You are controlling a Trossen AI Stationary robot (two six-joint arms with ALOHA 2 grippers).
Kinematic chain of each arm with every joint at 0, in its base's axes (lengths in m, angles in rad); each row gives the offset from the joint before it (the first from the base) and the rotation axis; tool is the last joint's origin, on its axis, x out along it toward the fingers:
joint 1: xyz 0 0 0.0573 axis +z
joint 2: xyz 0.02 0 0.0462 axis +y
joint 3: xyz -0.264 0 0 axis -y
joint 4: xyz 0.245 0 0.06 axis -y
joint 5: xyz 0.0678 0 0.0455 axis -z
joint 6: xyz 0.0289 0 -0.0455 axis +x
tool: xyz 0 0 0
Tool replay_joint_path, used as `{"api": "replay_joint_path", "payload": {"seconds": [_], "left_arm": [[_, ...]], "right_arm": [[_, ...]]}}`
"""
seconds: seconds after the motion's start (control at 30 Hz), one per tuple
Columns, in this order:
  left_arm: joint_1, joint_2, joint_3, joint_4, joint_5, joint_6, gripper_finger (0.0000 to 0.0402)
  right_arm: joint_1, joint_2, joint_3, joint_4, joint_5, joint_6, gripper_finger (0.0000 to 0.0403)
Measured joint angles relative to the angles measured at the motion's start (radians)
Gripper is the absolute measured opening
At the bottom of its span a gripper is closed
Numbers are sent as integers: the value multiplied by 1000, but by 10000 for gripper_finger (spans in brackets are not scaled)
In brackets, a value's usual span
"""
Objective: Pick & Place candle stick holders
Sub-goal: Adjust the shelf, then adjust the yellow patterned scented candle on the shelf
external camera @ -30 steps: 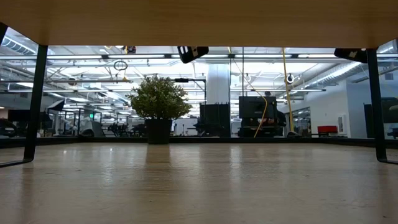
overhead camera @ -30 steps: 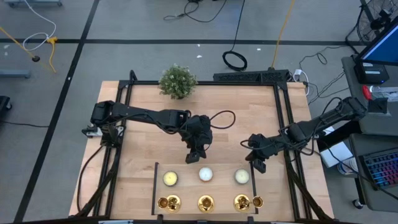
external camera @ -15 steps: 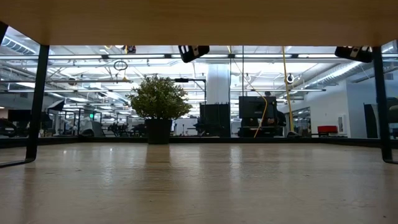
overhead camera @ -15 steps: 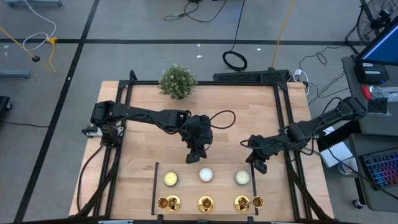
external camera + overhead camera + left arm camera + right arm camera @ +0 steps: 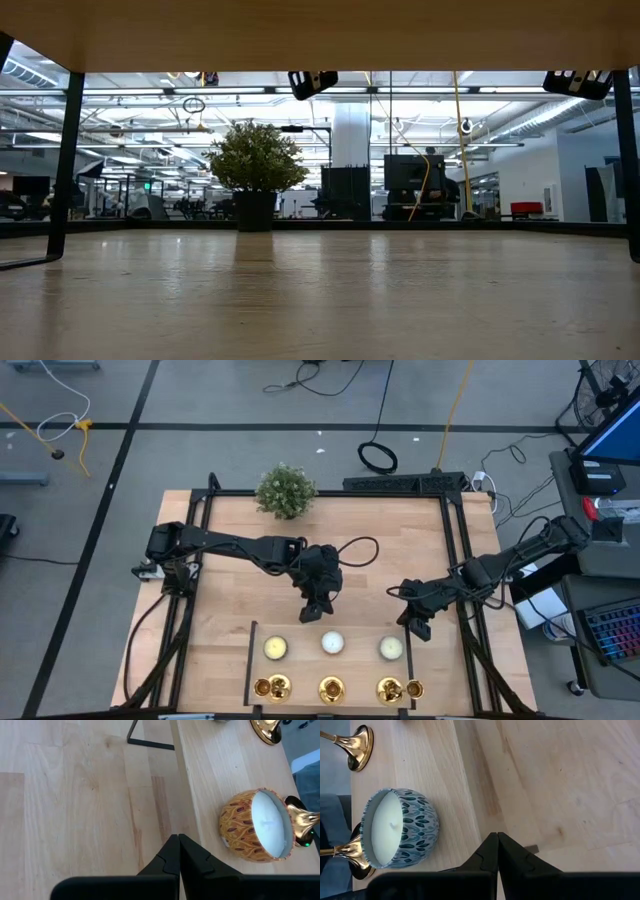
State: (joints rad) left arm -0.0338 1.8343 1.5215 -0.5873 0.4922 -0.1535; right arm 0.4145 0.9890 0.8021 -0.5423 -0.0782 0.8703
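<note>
I see the right gripper (image 5: 418, 628) creeping a touch toward the shelf's right candle (image 5: 390, 647), fingers pinched shut and empty like the left gripper (image 5: 314, 613), while all 3 candle stick holders (image 5: 331, 686) sit untouched along the front row, so no pick yet.

closed right pincer (image 5: 497, 845), teal candle (image 5: 400, 827)

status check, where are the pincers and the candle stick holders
Left pincer shut, empty, above the middle candle. Right pincer shut, empty, by the right candle. Candle stick holders untouched at the table's near edge. Nothing blocking.
</note>
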Motion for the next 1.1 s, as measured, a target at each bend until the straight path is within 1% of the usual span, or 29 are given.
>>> {"api": "replay_joint_path", "payload": {"seconds": [0.27, 0.47, 0.87, 0.93, 1.1], "left_arm": [[3, 0, 0, -5, -23, 1, 0], [25, 0, 0, -36, -41, 19, 0], [40, 0, 0, -48, -40, 52, 0], [43, 0, 0, -48, -39, 54, 0], [51, 0, 0, -48, -21, 54, 0]], "right_arm": [[0, 0, 0, 0, 32, -3, 0], [0, 0, 0, 0, 81, -11, 0], [0, 0, 0, 0, 67, 7, 0], [0, 0, 0, 0, 50, 8, 0], [0, 0, 0, 0, 46, 8, 0]]}}
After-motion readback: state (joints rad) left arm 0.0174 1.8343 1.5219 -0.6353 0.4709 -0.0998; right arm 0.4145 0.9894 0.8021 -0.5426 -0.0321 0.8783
